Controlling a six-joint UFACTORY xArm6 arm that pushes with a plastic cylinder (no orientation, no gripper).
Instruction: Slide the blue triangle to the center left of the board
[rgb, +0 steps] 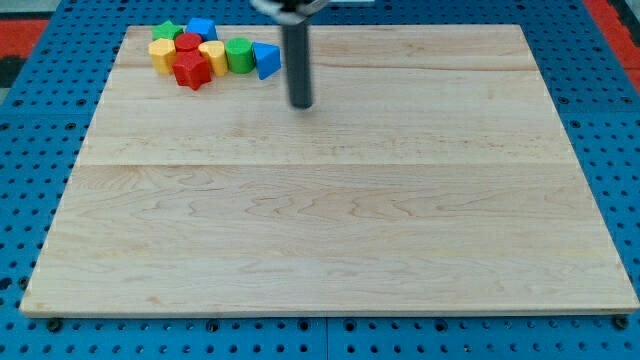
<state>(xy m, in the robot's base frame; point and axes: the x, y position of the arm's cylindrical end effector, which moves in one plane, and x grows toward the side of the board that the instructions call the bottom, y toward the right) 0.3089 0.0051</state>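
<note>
The blue triangle (266, 60) lies near the view's top left, at the right end of a tight cluster of blocks on the wooden board (330, 230). It touches a green cylinder (239, 54) on its left. My tip (301, 104) is a short way to the right of and below the blue triangle, apart from it. The dark rod rises from the tip to the view's top edge.
The cluster also holds a yellow cylinder (213, 55), a red cylinder (188, 43), a red star-like block (192, 71), a yellow block (162, 54), a green block (167, 31) and a blue block (202, 28). A blue pegboard (40, 150) surrounds the board.
</note>
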